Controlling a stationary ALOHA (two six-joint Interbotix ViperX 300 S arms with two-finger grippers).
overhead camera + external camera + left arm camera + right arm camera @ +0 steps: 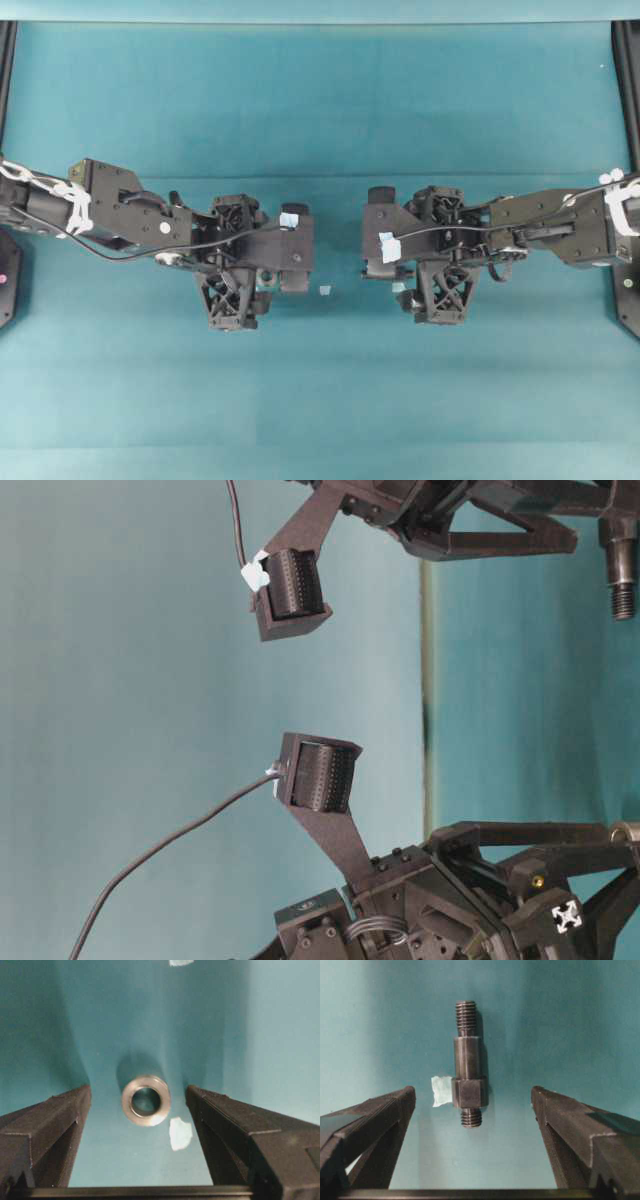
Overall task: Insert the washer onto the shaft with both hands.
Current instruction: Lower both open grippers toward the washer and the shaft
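Observation:
The washer [146,1100], a dull grey ring with a dark hole, lies flat on the teal table. My left gripper [139,1089] hangs over it, open, its black fingers [60,1115] apart on either side without touching it. The shaft [468,1065], a dark stepped rod with threaded ends and a hex section, lies on the table pointing away from the camera. My right gripper [472,1090] is open around its near end, clear of it. Overhead, the left gripper [240,258] and right gripper [440,250] point down and both parts still show beside them.
Pale tape scraps lie on the mat: one [180,1133] just beside the washer, one [440,1091] against the shaft's hex, one [324,290] between the two arms. Black frame rails [628,150] run along the table's side edges.

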